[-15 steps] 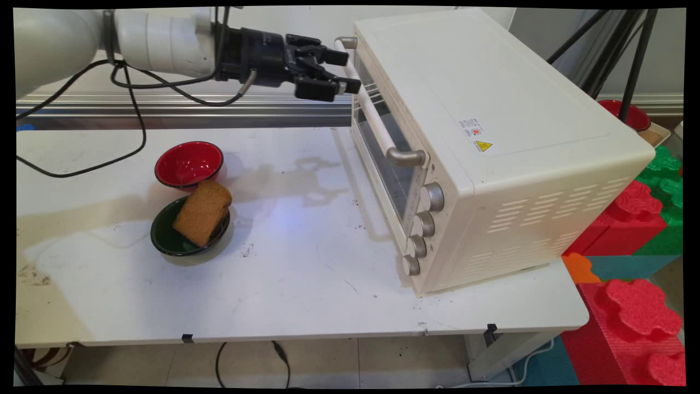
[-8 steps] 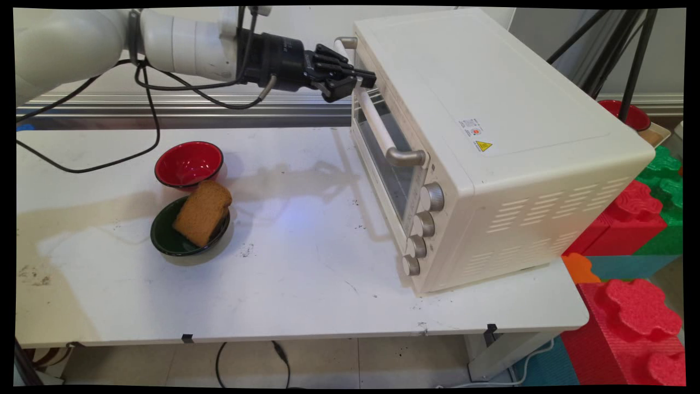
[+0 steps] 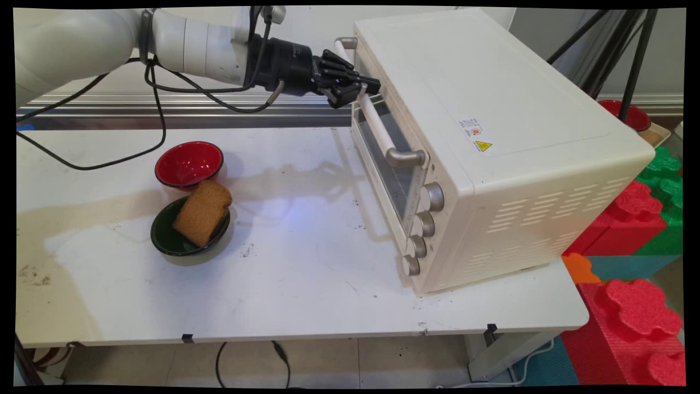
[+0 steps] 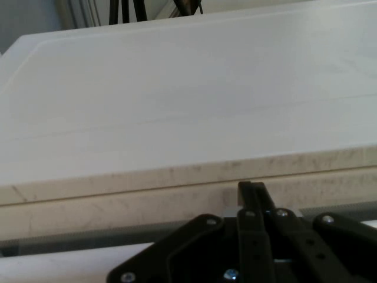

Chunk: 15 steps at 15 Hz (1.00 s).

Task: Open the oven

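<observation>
Since the earlier frames the gripper (image 3: 365, 86) has pushed rightward in the upper middle of the frame and its fingers have drawn together, now pinched near the middle of the oven's (image 3: 492, 137) white door handle (image 3: 377, 123). The handle runs between the fingertips, close against the door's top edge. Gripped this far off-centre, the fingers could slip or twist the door. At left sit a red bowl (image 3: 188, 164) and bread (image 3: 202, 212) in a green bowl (image 3: 164, 241).

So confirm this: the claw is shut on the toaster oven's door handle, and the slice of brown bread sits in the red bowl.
Wrong bowl. The main view shows the brown bread leaning in the dark green bowl; the red bowl behind it holds nothing. The claw is indeed shut on the toaster oven's door handle.
</observation>
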Motion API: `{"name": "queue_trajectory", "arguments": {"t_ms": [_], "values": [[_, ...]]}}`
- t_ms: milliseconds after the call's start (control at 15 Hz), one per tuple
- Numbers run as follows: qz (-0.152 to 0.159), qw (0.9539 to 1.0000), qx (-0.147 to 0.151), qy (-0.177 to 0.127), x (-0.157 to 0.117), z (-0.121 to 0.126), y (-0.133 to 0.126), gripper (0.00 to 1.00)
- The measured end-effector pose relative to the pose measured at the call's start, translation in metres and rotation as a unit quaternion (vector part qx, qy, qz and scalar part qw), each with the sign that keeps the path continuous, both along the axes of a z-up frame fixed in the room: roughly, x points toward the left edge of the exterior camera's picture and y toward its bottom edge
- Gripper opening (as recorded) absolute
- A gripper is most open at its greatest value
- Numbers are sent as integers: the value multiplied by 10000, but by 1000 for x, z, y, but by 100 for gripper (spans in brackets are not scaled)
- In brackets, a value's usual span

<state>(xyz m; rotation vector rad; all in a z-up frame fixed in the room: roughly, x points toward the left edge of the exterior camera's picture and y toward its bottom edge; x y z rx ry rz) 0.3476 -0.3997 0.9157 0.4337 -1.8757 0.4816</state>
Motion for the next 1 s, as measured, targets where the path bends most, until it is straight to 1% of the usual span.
{"name": "queue_trajectory", "arguments": {"t_ms": [333,800,1000], "values": [[-84,9998,-24,-192,7,-2,2,0],[-254,9986,-38,-453,30,-7,17,0],[-280,9980,-9,-560,41,-12,25,0]]}}
